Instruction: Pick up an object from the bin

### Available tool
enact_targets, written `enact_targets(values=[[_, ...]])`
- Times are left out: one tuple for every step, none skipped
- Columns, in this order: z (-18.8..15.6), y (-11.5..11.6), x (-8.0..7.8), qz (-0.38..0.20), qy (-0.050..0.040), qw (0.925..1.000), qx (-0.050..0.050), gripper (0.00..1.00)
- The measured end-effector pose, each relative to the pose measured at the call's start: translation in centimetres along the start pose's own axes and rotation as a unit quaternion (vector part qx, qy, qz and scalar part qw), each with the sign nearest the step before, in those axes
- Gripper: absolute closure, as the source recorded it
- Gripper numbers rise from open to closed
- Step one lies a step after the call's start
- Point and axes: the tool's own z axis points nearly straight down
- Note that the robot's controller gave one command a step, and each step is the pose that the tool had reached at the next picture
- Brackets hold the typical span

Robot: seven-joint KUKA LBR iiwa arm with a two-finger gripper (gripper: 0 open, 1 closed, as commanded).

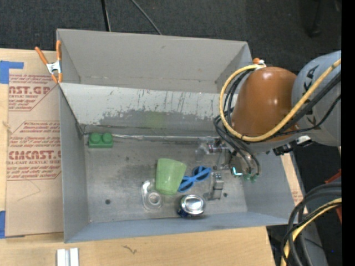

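Note:
My gripper (215, 168) hangs low in the right part of the bin, open, with one finger toward the back (211, 146) and the other toward the front (216, 188). Just left of the gap lies a blue looped plastic piece (196, 177); its right end reaches toward the fingers, but nothing is clamped between them. A light green cup (169, 175) lies on its side to the left of the blue piece. A small blue and silver can (192, 205) rests near the front wall, just in front and left of the front finger.
A clear plastic cup (151, 195) lies in front of the green cup. A green toy brick (100, 140) sits at the far left against the back wall. The arm's orange dome and yellow cables overhang the bin's right side.

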Motion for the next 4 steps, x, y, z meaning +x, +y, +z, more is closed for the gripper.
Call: enact_targets(values=[[12.9, 0.3, -4.4, -0.039, -0.0018, 0.9992, 0.000, 0.00], [12.5, 0.3, -4.4, -0.038, -0.0037, 0.9993, 0.000, 1.00], [1.2, 0.9, -2.5, -0.074, -0.0075, 0.9972, 0.000, 1.00], [-7.6, 0.0, -4.0, -0.078, -0.0092, 0.9969, 0.001, 1.00]])
